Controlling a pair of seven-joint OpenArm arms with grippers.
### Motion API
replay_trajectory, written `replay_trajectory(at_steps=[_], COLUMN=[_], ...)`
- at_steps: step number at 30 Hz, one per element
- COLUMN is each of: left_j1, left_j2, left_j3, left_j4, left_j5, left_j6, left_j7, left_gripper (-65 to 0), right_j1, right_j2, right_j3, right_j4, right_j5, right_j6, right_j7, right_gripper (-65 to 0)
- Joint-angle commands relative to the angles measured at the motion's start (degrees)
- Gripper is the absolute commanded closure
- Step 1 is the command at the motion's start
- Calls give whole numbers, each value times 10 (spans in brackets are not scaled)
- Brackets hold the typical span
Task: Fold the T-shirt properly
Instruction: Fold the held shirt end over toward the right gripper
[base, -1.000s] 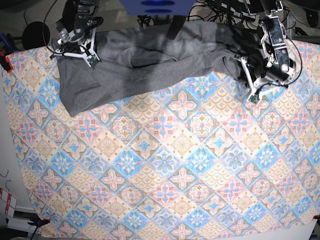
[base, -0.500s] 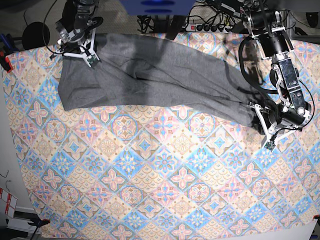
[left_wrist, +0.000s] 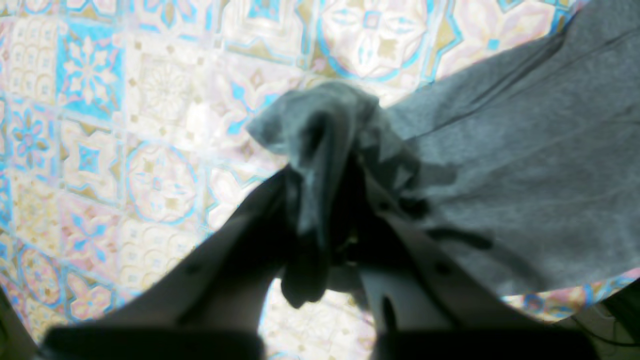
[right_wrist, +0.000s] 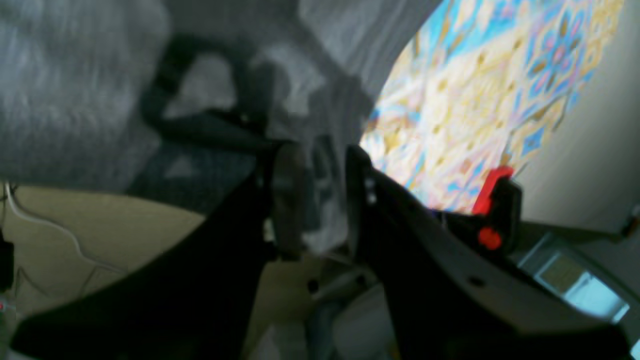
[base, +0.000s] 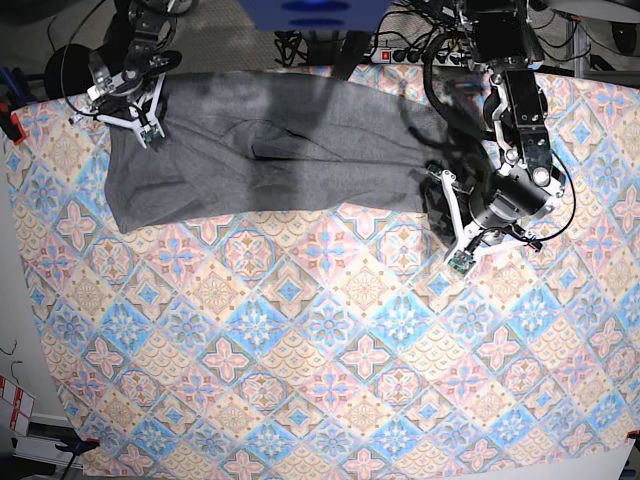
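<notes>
Grey T-shirt (base: 270, 145) is slackening — the left hand (base: 447, 215) is drawing back inward. It is gripping cloth, spreading it over the tabletop (base: 330, 380) for folding.

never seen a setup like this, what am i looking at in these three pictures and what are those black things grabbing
This is a robot with two arms working over a table. One picture looks down from above; the other two come from cameras mounted on each wrist, looking along the fingers. A pastel tile-patterned tablecloth covers the table, and a grey T-shirt lies stretched across its far side. The left gripper, on the right in the overhead picture, is shut on a bunched corner of the shirt. The right gripper is part open over the opposite end. Both wrist pictures are blurry, but show grey fabric between the fingers.
</notes>
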Motion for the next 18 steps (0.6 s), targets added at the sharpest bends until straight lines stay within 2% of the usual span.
replay_trajectory(at_steps=[1, 4, 12, 14, 18], left_j1=[2, 7, -17, -14, 5], left_j2=[9, 20, 31, 51, 77], left_j3=[21, 51, 61, 86, 183], left_j4=[12, 12, 13, 26, 31], left_j5=[-13, -13, -15, -13, -13], left_j6=[0, 0, 0, 0, 0], left_j7=[-6, -6, -6, -6, -6], left_gripper=[-17, -17, -17, -19, -20], right_j1=[0, 0, 0, 0, 0], right_j2=[2, 2, 2, 2, 2], right_j3=[2, 1, -2, -3, -3], right_j4=[9, 9, 8, 7, -3], right_j5=[-1, 2, 2, 3, 3], right_j6=[-3, -3, -3, -3, -3], right_j7=[3, 3, 5, 5, 6], right_gripper=[-142, -142, -142, -142, -142])
